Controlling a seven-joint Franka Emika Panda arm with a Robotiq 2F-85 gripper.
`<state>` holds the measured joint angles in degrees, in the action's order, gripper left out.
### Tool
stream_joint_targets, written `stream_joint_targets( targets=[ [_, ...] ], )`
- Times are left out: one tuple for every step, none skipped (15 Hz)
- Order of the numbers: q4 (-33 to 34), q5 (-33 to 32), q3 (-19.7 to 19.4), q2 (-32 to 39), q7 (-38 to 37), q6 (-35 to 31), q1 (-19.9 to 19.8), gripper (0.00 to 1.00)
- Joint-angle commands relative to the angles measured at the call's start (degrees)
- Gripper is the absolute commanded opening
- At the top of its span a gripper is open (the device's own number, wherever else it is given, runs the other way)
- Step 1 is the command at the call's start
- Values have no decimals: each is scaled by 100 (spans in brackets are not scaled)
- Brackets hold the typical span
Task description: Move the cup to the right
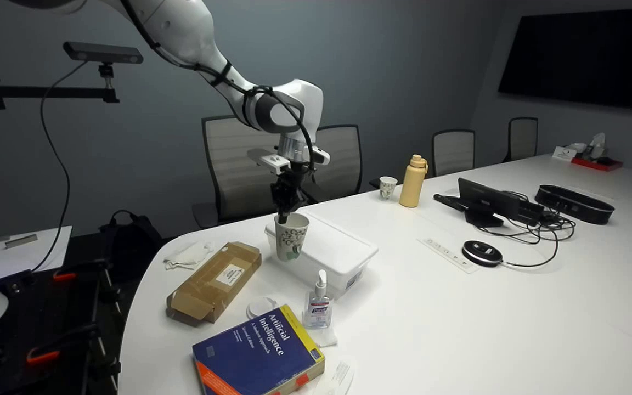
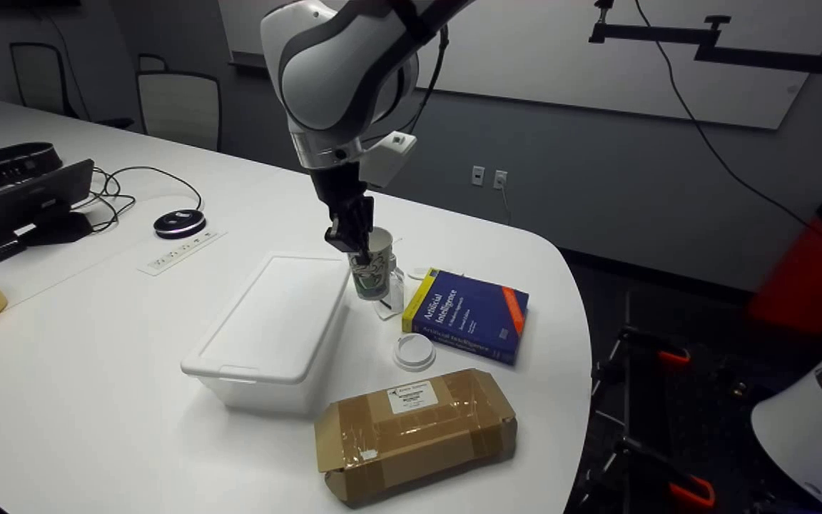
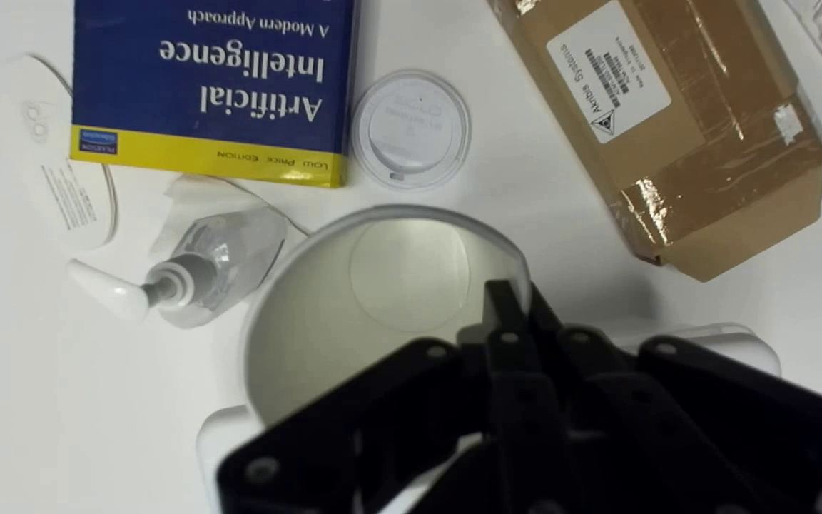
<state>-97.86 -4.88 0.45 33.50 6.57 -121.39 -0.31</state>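
Since the cup (image 1: 292,238) looks like light, crushable paper, I should squeeze gently. My tool (image 3: 523,300) pinches its wall at the rim (image 3: 411,211), a sensible hold.

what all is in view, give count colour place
table: 1, white, foreground
held cup: 1, white, above table
bottle: 1, tan, table
other cup: 1, white, beside bottle
tub: 1, white, table
sanitizer: 1, clear, table
book: 1, blue-yellow, beside sanitizer
cup lid: 1, white, beside book
box: 1, brown, table
electronics: several, black, table
tray: 1, red, far table end
chairs: 4+, grey, at table
screen: 1, black, wall
whiteboard: 1, white, wall
camera: 1, grey, on boom
arm: 1, white, above table
tool: 1, black, gripping held cup
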Motion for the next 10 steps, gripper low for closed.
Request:
stream_joint_targets(
  targets=[
    [-626,-184,-130,-608,-414,226,148,1],
    [-756,-180,-155,-708,-532,225,147,1],
    [-899,-141,-168,-801,-617,179,119,1],
    [-1074,-69,-178,-895,-659,68,60,1],
    [-1239,-36,-204,-994,-717,-32,26,1],
    [-1425,1,-245,-1111,-779,-143,-15,1],
    [-1579,16,-291,-1203,-855,-238,-54,1],
    [-1751,20,-343,-1300,-923,-366,-104,1],
    [-1929,54,-392,-1393,-959,-524,-170,1],
    [-2086,94,-438,-1465,-995,-677,-232,1]
  ],
)
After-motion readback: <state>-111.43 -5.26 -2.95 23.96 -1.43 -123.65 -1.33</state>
